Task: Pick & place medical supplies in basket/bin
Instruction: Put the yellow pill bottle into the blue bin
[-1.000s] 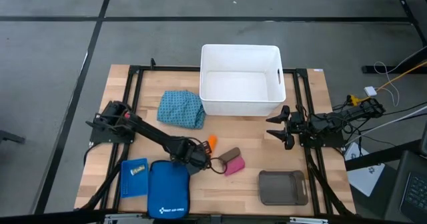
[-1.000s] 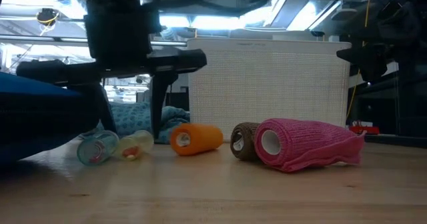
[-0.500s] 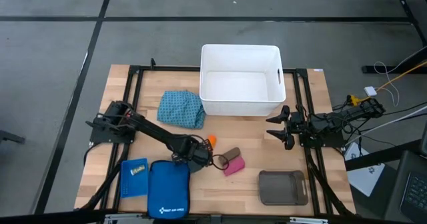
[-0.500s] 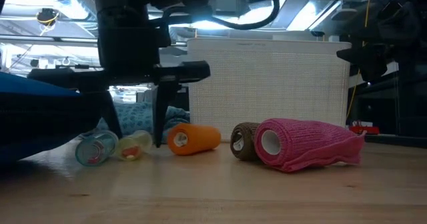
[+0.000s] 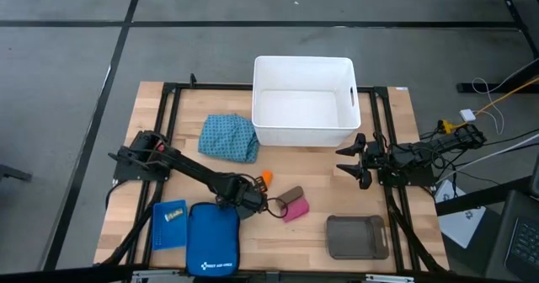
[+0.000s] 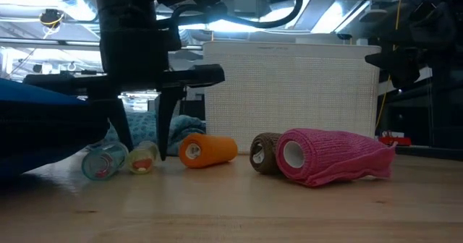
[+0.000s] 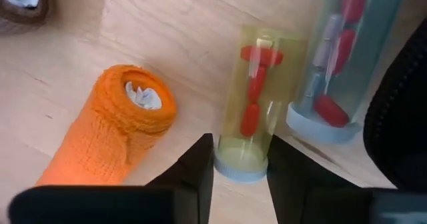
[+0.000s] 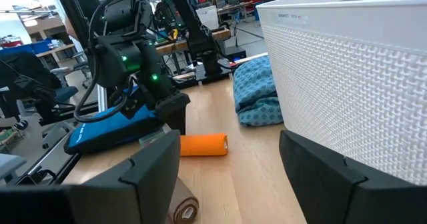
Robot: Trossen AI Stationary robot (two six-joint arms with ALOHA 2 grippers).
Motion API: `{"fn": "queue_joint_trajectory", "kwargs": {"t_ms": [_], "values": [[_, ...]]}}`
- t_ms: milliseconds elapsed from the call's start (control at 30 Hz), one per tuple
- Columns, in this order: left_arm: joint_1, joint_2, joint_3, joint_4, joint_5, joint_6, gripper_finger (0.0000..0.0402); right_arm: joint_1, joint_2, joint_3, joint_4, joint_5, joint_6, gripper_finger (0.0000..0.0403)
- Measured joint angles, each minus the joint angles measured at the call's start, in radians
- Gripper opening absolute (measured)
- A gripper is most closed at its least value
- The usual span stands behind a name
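**Left gripper straddling a yellow vial**

I see my left gripper [image 6: 142, 150] lowered over the yellow vial [image 7: 252, 99], fingers narrowly astride it, beside the orange bandage roll [image 7: 110, 131]. My right gripper [image 5: 354, 158] waits wide open near the white bin [image 5: 304, 100].

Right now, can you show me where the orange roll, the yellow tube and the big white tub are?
orange roll [image 7: 107, 141], left wrist view, its knitted side.
yellow tube [image 7: 257, 104], left wrist view, its clear middle.
white tub [image 5: 303, 135], high view, its front wall.
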Motion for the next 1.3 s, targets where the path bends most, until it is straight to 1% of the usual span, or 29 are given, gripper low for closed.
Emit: {"fn": "queue_joint_trajectory", "kwargs": {"t_ms": [67,167,300,367,400,600,733,833,933,1000,1200,1300], "values": [[0.0,0.001,0.0,-0.006,-0.001,-0.019,0.0086,0.0,0.0,0.0,0.0,0.002,0.0,0.0255],[0.0,0.002,0.0,-0.022,-0.013,-0.043,0.0084,0.0,0.0,0.0,0.0,0.002,0.0,0.0255],[-0.002,-0.018,0.0,-0.066,-0.105,-0.079,0.0093,0.0,0.0,0.0,0.0,0.002,0.0,0.0255],[-0.002,-0.047,-0.01,-0.15,-0.168,-0.133,0.0093,0.0,0.0,0.0,0.0,0.002,0.0,0.0255],[-0.001,-0.067,-0.012,-0.213,-0.178,-0.163,0.0093,0.0,0.0,0.0,0.0,0.002,0.0,0.0255],[-0.001,-0.238,-0.005,-0.387,-0.171,-0.369,0.0088,0.0,0.0,0.0,0.001,0.002,0.0,0.0255],[-0.003,-0.353,-0.005,-0.415,-0.173,-0.466,0.009,0.0,0.0,0.0,0.001,0.002,0.0,0.0255],[-0.002,-0.413,-0.003,-0.421,-0.176,-0.521,0.009,0.0,0.001,0.0,0.001,0.002,0.0,0.0255],[0.0,-0.465,-0.003,-0.453,-0.14,-0.585,0.009,0.0,0.001,0.0,0.001,0.0,0.0,0.0255],[-0.003,-0.487,-0.003,-0.503,-0.093,-0.64,0.009,0.0,0.002,0.0,0.001,-0.001,0.002,0.0255],[-0.052,-0.493,-0.003,-0.701,0.006,-0.84,0.009,0.0,0.022,0.0,0.0,-0.002,0.023,0.0255],[-0.09,-0.489,-0.003,-0.712,0.055,-0.958,0.009,0.0,0.041,0.0,0.0,-0.002,0.023,0.0256]]}}
